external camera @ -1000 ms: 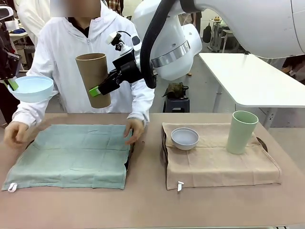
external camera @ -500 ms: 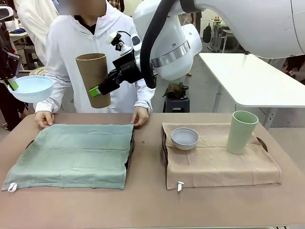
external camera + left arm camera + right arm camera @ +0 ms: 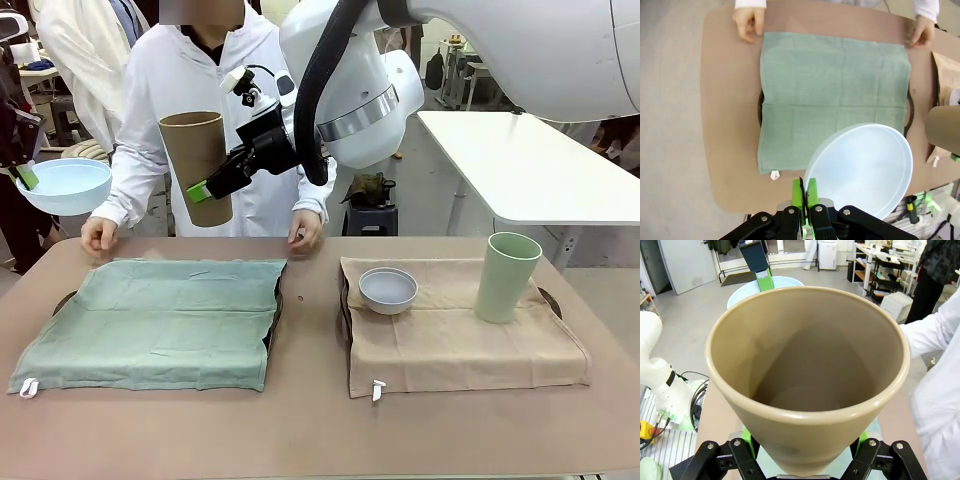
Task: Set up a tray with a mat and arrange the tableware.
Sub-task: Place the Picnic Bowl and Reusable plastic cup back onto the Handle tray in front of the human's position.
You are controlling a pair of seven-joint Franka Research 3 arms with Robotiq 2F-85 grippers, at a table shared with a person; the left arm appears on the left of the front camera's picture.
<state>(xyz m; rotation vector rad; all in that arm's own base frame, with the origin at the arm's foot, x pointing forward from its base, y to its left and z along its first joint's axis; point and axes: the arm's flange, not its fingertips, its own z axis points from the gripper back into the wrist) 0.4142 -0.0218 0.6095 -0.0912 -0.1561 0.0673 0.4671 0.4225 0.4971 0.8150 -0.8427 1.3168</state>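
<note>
L gripper (image 3: 804,192) pinches blue bowl (image 3: 64,186) by rim, up over table's left edge. R gripper (image 3: 205,192) clamps tan cup (image 3: 197,165) above green mat (image 3: 150,322). White bowl (image 3: 388,290) & green cup (image 3: 507,277) sit on tan mat (image 3: 450,340). Person's hands (image 3: 98,234) at mat's far corners.

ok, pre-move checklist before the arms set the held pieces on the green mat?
1. Left pincer shut on the pale blue bowl rim: ok.
2. Right pincer gripping the tan cup, cup held upright: ok.
3. Green mat spread flat over its tray: ok.
4. Person's hands clear of the mat: ok, resting on the table at its far edge, though close.
5. Grey-white bowl and pale green cup already on the beige mat: ok.
6. Tray centred under the green mat: cannot tell, mostly covered.
</note>
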